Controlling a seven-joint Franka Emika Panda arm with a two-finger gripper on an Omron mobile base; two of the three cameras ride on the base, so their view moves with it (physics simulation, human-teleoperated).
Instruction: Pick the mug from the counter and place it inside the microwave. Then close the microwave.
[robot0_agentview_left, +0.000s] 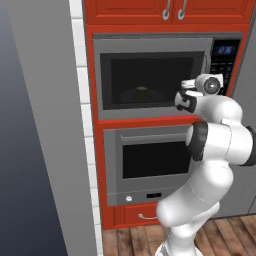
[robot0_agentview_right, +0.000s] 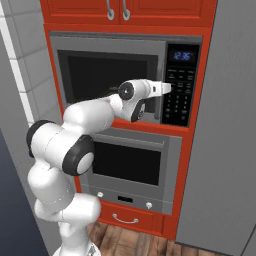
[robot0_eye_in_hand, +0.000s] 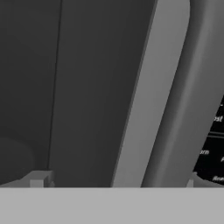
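The microwave (robot0_agentview_left: 150, 47) is built into red cabinetry and its dark window door is shut. Behind the glass the yellow mug (robot0_agentview_left: 142, 90) shows dimly, standing inside. My gripper (robot0_agentview_left: 182, 100) (robot0_agentview_right: 151, 101) is pressed close to the door's right side, by the vertical bar handle (robot0_eye_in_hand: 153, 87) and next to the keypad (robot0_agentview_right: 179, 95). In the hand view my gripper (robot0_eye_in_hand: 114, 181) is open with nothing held, and the handle lies between its fingertips (robot0_eye_in_hand: 39, 179). The counter is out of view.
A grey oven (robot0_agentview_left: 150, 165) with a wide dark window sits below the microwave, with a red drawer (robot0_agentview_left: 142, 215) under it. Red cupboards (robot0_agentview_left: 172, 10) hang above. A grey wall panel (robot0_agentview_left: 40, 125) stands left, another (robot0_agentview_right: 230, 125) right. The floor is wood.
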